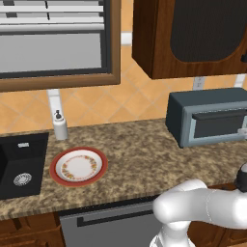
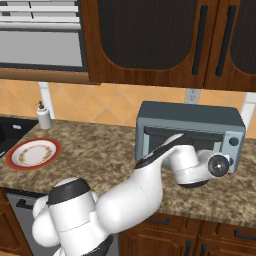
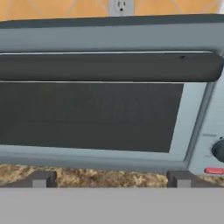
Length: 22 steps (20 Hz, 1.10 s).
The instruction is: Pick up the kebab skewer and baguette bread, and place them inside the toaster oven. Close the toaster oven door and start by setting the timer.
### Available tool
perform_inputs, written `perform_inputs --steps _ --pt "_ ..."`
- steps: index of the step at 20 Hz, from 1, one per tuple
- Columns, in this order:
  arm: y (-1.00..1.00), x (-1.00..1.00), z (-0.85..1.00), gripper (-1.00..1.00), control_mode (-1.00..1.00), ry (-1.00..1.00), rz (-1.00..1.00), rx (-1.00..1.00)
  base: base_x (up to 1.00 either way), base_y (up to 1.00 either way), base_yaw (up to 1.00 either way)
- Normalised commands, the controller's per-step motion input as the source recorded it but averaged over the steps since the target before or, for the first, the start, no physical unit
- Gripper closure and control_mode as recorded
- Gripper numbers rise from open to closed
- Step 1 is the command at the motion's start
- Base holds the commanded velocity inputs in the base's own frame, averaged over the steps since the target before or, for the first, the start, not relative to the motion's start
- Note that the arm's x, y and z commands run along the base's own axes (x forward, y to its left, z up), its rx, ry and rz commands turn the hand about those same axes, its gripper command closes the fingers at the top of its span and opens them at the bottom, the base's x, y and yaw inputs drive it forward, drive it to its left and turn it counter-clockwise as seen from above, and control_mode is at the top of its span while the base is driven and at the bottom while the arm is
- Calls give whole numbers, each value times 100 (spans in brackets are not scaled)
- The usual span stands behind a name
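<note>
Speckled granite counter [image 1: 144,149] under dark wooden cabinets [image 2: 150,40], orange tile behind: I have the arm parked square in front of the toaster oven [image 2: 190,131], which stands at the right end of the counter against the wall. My gripper [image 3: 111,178] faces the toaster oven door [image 3: 92,116] close up, its two dark tips spread wide and pinching nothing. The door appears shut, its glass window dark, so I cannot see the rack or anything behind it.

I judge the door to be stiff, light sheet metal on a bottom hinge; the dark bar handle [image 3: 109,66] running along its top edge is the obvious place to take hold, near its middle so the flap swings evenly. The glass is the fragile part and I would keep the tips off it. The oven body looks heavy enough to stay put under a gentle pull, though a hard tug could drag it across the stone.

A dark knob [image 3: 218,150] and a small red button [image 3: 213,170] sit on the right panel. Near the sink [image 1: 21,164] rests a red-rimmed plate [image 1: 99,174], with a soap dispenser [image 1: 60,126] behind it. Skewer and bread I cannot make out from these angles.

No brand, label or legible writing shows anywhere.
</note>
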Motion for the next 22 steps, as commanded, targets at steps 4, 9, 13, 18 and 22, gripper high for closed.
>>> perform_inputs --steps 4,9,13,18,22 --pt "-50 -8 26 -100 -100 0 -3 12 0 0 0" --pt "-20 -2 12 -100 -100 0 -15 35 0 0 0" --pt "-31 -1 0 -100 -100 0 -6 26 0 0 0" --pt "-28 0 -2 -100 -100 0 -3 19 0 0 0" --pt "-6 19 0 -100 -100 2 -8 26 0 0 0"
